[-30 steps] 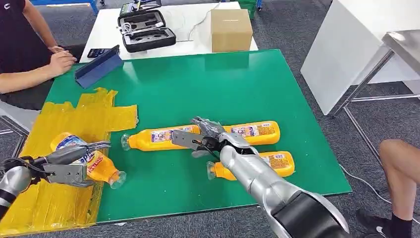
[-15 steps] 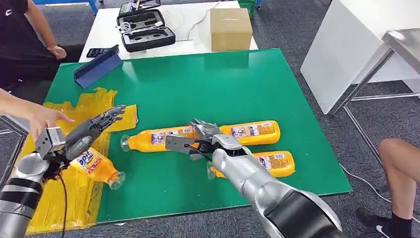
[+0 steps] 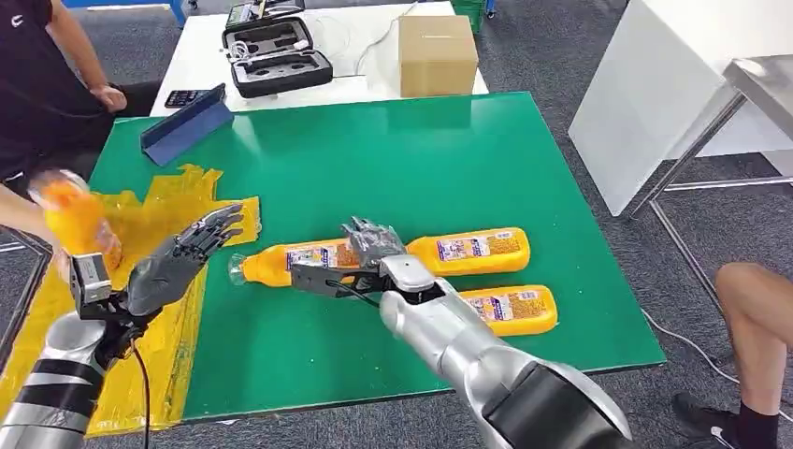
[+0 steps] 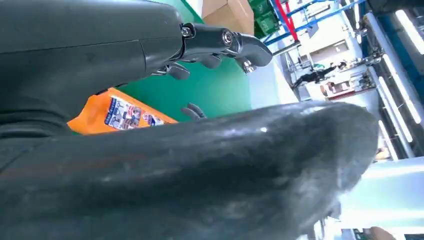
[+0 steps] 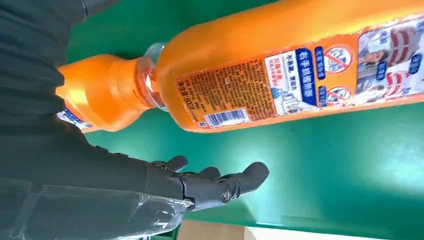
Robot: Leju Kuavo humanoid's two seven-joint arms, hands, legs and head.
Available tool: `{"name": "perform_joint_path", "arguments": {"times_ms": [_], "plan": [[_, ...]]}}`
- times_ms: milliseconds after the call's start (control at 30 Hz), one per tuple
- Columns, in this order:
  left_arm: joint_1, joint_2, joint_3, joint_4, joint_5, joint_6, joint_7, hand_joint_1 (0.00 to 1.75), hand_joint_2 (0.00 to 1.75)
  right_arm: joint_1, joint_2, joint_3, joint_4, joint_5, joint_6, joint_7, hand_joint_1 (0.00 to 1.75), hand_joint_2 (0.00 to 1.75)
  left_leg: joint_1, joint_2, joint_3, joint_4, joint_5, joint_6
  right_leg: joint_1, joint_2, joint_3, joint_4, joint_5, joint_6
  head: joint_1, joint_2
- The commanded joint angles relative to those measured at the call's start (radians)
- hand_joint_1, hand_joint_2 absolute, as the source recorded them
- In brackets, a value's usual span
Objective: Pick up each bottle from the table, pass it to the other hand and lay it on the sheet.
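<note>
At the far left we see a person's hand (image 3: 19, 220) holding an orange bottle (image 3: 70, 217) up over the yellow sheet (image 3: 178, 210), though that bottle is blurred. Just right of it, the left hand (image 3: 182, 257) hangs above the sheet with fingers spread, holding nothing. On the green table (image 3: 421, 159) three orange bottles lie on their sides: a left bottle (image 3: 290, 260), a far-right bottle (image 3: 472, 250) and a near bottle (image 3: 514, 309). The right hand (image 3: 360, 262) reaches across between the first two, fingers extended and apart, grasping nothing; it seems to hover just over the left bottle rather than touch it. A blue stand (image 3: 185, 124) and a cardboard box (image 3: 437, 54) sit further back.
</note>
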Motion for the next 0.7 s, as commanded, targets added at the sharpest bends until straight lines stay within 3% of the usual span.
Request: {"name": "perform_joint_path", "arguments": {"times_ms": [33,500,700], "plan": [[-0.010,-0.051,0.016,0.018,0.040,-0.035,0.017,0.00,0.00,-0.013,-0.005,0.184,0.011,-0.083,0.025,0.046,0.00,1.75,0.000,-0.001,0.001,0.000,0.000,0.000,0.001,-0.002,0.002,0.000,-0.001,-0.001,0.000,0.000],[-0.045,-0.062,-0.035,0.039,0.069,-0.067,0.012,0.00,0.00,-0.025,-0.005,0.216,0.106,-0.134,0.041,0.065,0.00,1.75,0.001,-0.004,0.002,0.001,0.000,0.000,0.002,-0.006,0.003,0.000,-0.001,-0.001,0.000,0.000],[-0.099,-0.076,-0.091,0.098,0.095,-0.095,-0.002,0.00,0.00,-0.031,-0.031,0.204,0.172,-0.108,0.113,0.116,0.00,1.75,0.001,-0.008,0.002,0.000,0.001,0.000,0.002,-0.009,0.004,-0.001,-0.001,-0.001,0.000,0.000]]}}
